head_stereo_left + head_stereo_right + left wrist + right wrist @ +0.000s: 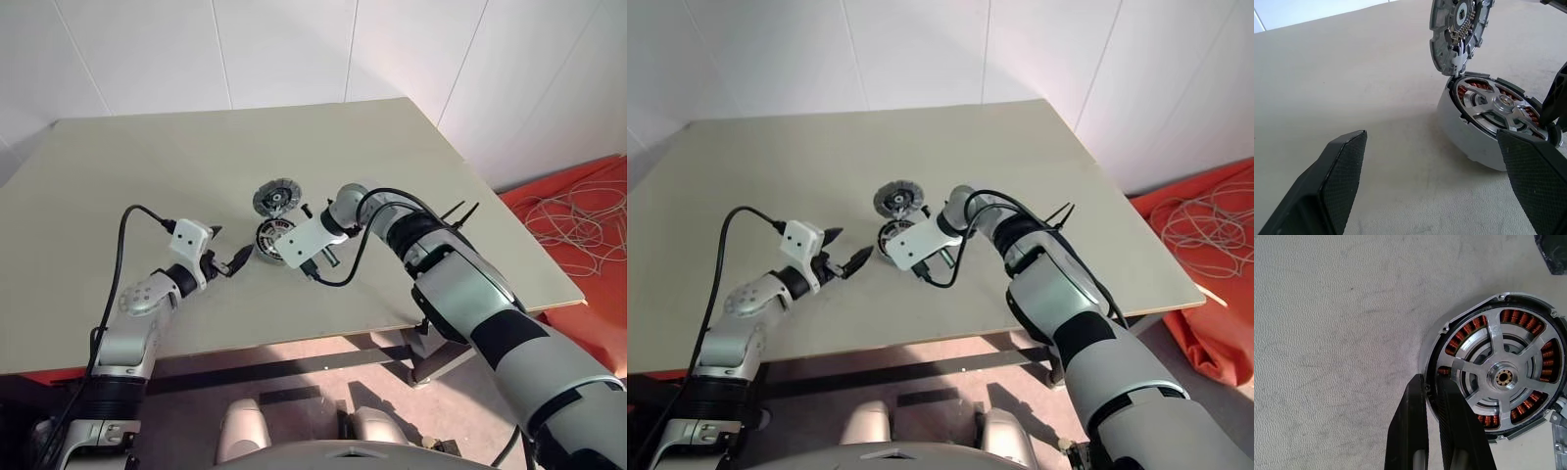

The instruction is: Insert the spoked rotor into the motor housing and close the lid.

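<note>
Tabletop housing rim pinched by right end effector.

The surface is a pale beige board with a fine grain, angled so its far right corner sits close to the white wall. Near its middle rests the housing, a round silver-rimmed body standing flat on the board, copper windings showing between the spokes of the rotor seated inside it. The lid stands tilted upright at the housing's far edge, touching its rim. To the right, beyond the board's edge, an orange cloth with pale cord lies on the floor.
</note>
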You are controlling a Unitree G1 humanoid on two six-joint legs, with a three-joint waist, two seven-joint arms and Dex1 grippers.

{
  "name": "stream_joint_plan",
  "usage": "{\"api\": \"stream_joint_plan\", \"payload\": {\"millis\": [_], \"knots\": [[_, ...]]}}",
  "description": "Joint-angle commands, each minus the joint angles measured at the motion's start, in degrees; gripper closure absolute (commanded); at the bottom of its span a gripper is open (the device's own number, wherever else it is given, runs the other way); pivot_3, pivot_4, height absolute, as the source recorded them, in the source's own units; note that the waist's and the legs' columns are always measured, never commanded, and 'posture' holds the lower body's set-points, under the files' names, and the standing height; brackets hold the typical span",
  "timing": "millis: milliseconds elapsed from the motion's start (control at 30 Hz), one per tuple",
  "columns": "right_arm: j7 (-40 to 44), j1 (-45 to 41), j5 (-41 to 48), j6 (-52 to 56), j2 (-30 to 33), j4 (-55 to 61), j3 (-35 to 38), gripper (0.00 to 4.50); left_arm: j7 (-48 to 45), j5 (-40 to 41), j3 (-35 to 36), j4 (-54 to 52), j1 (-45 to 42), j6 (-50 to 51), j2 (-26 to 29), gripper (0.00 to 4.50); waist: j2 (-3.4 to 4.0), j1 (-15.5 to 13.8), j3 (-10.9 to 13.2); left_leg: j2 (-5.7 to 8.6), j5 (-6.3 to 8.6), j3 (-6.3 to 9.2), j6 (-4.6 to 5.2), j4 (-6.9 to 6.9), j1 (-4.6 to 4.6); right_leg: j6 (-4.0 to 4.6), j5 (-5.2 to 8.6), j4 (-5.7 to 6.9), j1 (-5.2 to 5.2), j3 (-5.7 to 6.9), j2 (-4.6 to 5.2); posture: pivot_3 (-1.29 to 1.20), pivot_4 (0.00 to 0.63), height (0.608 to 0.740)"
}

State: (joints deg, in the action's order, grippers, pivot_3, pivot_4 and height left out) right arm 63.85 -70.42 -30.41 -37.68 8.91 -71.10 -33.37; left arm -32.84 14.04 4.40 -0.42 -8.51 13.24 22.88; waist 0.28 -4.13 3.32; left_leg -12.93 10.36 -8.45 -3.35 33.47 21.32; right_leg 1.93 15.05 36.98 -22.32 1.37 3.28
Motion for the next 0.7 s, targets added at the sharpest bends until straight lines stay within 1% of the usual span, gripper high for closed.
{"api": "stream_joint_plan", "payload": {"millis": [33,133,200,333,467,533,600,700], "knots": [[1.33,-1.09,1.43,-0.72,1.91,2.28,1.35,4.49,0.53,0.14,0.15,-2.29,-0.75,-0.06,-0.01,0.0,0.0,-0.03,0.0,0.0,0.0,0.0,0.0,0.0,0.02,0.0,0.0,0.0,0.0,0.0,0.0,0.0,0.0,0.74],[3.8,0.05,1.81,-1.12,3.29,4.26,1.16,4.49,0.65,0.06,0.06,-1.99,-0.93,-0.18,-0.23,0.0,0.0,-0.03,0.0,-0.01,0.03,0.0,0.05,0.07,0.09,0.0,0.0,0.0,-0.05,0.0,0.0,0.0,0.0,0.74],[6.89,1.08,2.73,-1.09,4.5,6.03,1.29,4.49,0.64,-0.01,-0.02,-1.51,-1.06,-0.46,-0.36,0.0,0.0,-0.05,0.0,-0.02,0.06,0.01,0.11,0.17,0.19,0.0,0.0,0.0,-0.09,0.02,0.0,0.0,0.0,0.74],[12.39,3.28,5.54,2.11,6.39,10.14,2.39,4.49,0.57,-0.21,-0.17,-0.4,-1.36,-1.1,-0.68,0.0,0.0,-0.11,0.0,-0.07,0.22,0.01,0.36,0.55,0.37,0.0,0.0,0.0,-0.09,0.05,0.0,0.0,0.0,0.74],[18.38,7.0,8.6,8.92,8.49,17.67,3.23,4.49,0.32,-0.37,-0.17,0.85,-1.21,-2.22,-1.01,0.0,-0.01,-0.41,0.0,-0.03,0.33,0.0,0.55,0.78,0.46,-0.01,-0.01,0.0,-0.04,0.04,0.05,0.0,0.0,0.74],[21.52,9.49,10.17,14.18,9.68,23.19,3.44,4.49,0.14,-0.44,-0.14,1.75,-0.94,-3.23,-1.16,0.0,-0.02,-0.69,-0.01,-0.03,0.34,0.01,0.56,0.79,0.45,-0.01,-0.01,0.0,-0.03,0.04,0.06,0.0,0.0,0.74],[22.73,11.56,10.47,19.52,10.87,28.27,3.45,4.49,0.0,-0.58,-0.16,2.65,-0.62,-4.32,-1.39,0.0,-0.02,-1.14,-0.01,-0.04,0.33,0.01,0.55,0.8,0.41,-0.02,-0.01,0.0,0.01,0.04,0.05,0.0,0.0,0.74],[22.38,13.83,9.58,26.78,12.27,34.24,3.17,4.49,-0.16,-0.87,-0.24,3.98,-0.12,-5.96,-1.81,0.0,-0.02,-1.59,-0.01,-0.04,0.33,0.02,0.54,0.79,0.4,-0.03,-0.02,0.0,0.02,0.04,0.05,0.0,0.0,0.74]]}}
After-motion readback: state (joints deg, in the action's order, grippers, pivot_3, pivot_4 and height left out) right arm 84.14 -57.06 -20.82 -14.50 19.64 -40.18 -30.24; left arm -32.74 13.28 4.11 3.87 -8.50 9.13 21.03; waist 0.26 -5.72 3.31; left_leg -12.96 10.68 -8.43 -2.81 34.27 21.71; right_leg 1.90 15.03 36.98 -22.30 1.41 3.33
